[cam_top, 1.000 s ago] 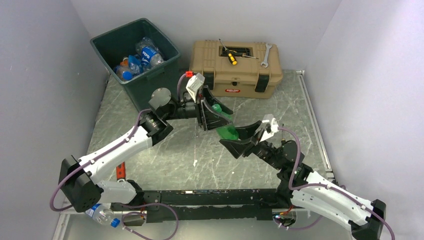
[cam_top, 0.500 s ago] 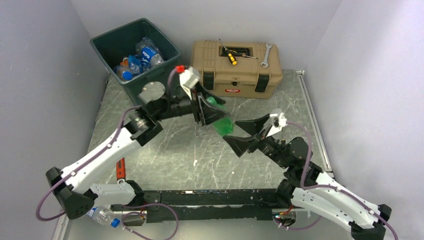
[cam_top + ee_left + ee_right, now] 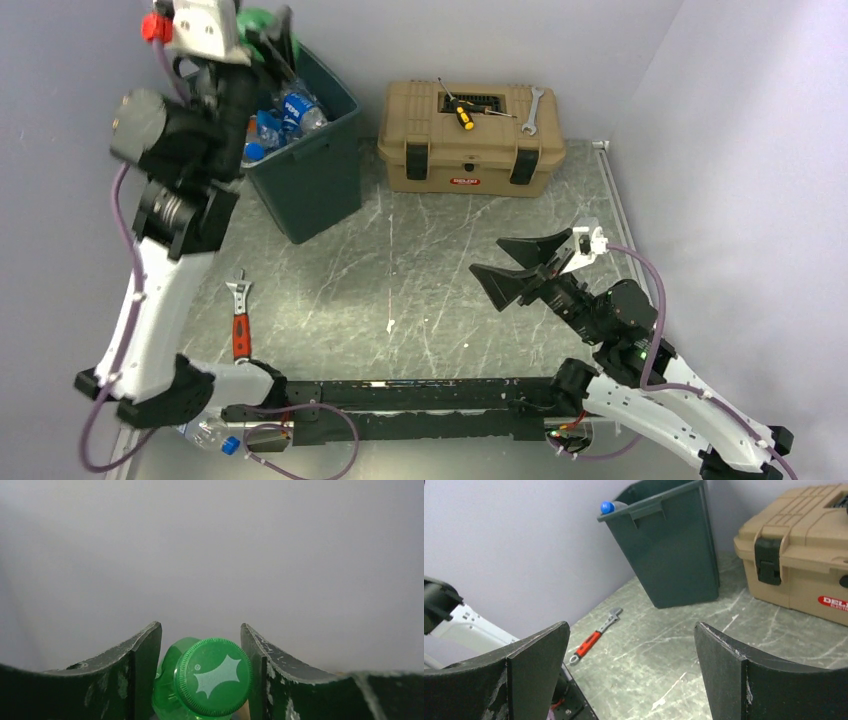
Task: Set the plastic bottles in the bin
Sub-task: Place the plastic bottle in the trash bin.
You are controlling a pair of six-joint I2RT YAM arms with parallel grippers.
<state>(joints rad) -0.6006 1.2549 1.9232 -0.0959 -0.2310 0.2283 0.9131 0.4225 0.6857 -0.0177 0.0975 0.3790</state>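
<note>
My left gripper (image 3: 268, 35) is raised high over the back-left corner of the dark green bin (image 3: 310, 175), shut on a green plastic bottle (image 3: 262, 18). In the left wrist view the bottle's green cap (image 3: 214, 676) sits between the two fingers (image 3: 145, 665), facing the camera, with bare wall behind. Several clear bottles with blue labels (image 3: 292, 106) lie inside the bin. One blue cap (image 3: 607, 506) pokes above the bin's rim (image 3: 649, 505). My right gripper (image 3: 512, 262) hangs wide open over the right middle of the table, nothing between its fingers (image 3: 539, 660).
A tan toolbox (image 3: 470, 140) stands at the back, with a yellow-handled screwdriver (image 3: 462, 114) and a silver wrench (image 3: 531, 108) on its lid. An orange-handled wrench (image 3: 239, 322) lies on the table's left side. A clear bottle with a blue cap (image 3: 205, 431) rests by the left arm's base.
The right gripper opened and let go of the green bottle, then drew back to the right. The left arm swung the bottle up from mid-table to above the bin.
</note>
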